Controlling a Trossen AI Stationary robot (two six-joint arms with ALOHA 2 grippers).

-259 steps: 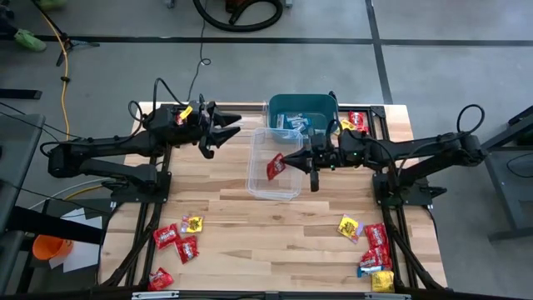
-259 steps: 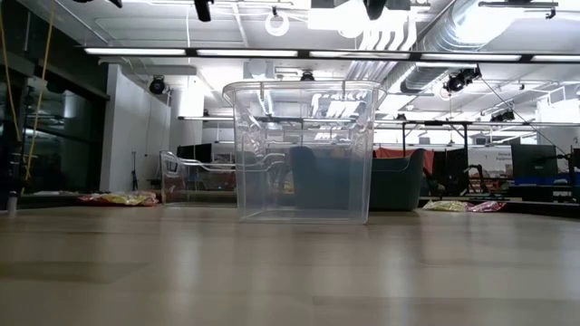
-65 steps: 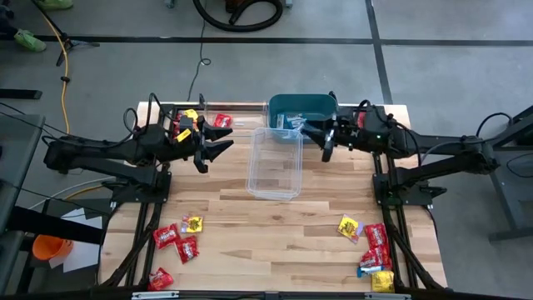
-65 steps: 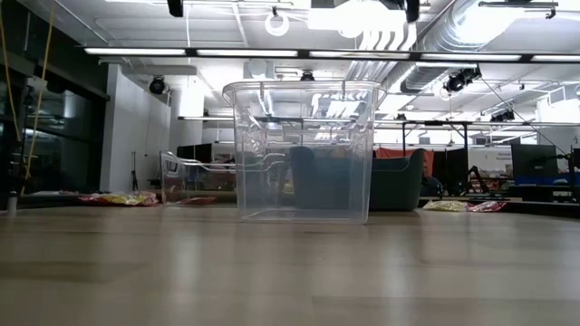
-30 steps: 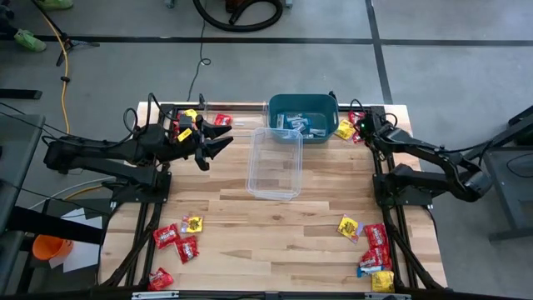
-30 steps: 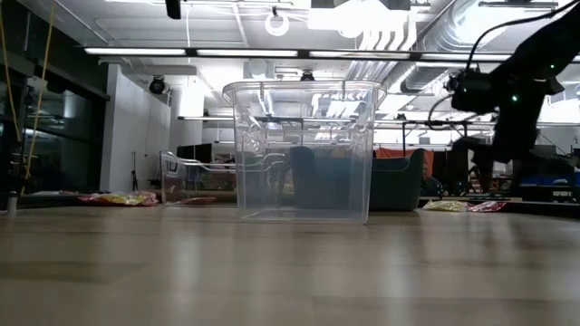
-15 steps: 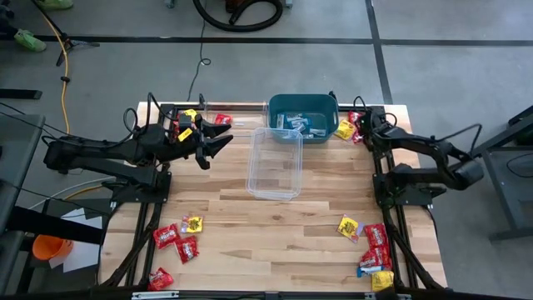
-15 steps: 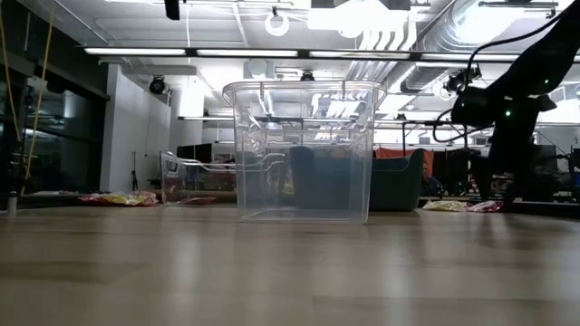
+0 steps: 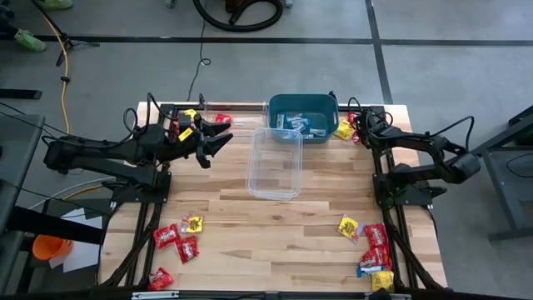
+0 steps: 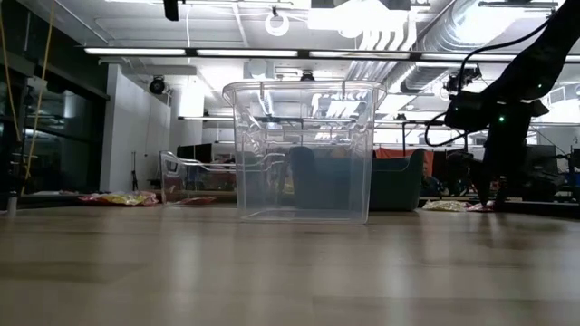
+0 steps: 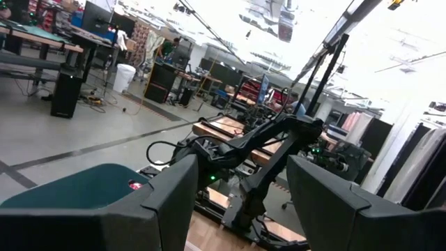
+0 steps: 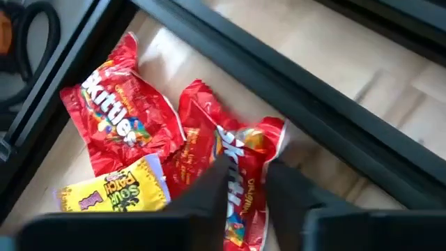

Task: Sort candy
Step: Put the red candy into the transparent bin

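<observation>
My right gripper (image 12: 244,183) is down at the table's far right corner, in the small pile of candy beside the teal bin (image 9: 303,117). Its fingers are pinched nearly together on a red packet (image 12: 237,167), whose crinkled wrapper bunches up between the tips; I judge it a grip just forming, since the packet lies on the wood. A second red packet (image 12: 118,125) and a yellow one (image 12: 111,192) lie touching it. I came in low so the tips could catch the flat wrapper by a raised fold.

My left gripper (image 9: 215,146) hangs above the table's far left part, fingers half open and empty, waiting clear of the clear tub (image 9: 276,162) in the middle.

More candy lies near the front left corner (image 9: 176,240) and front right corner (image 9: 373,246), unsorted.
</observation>
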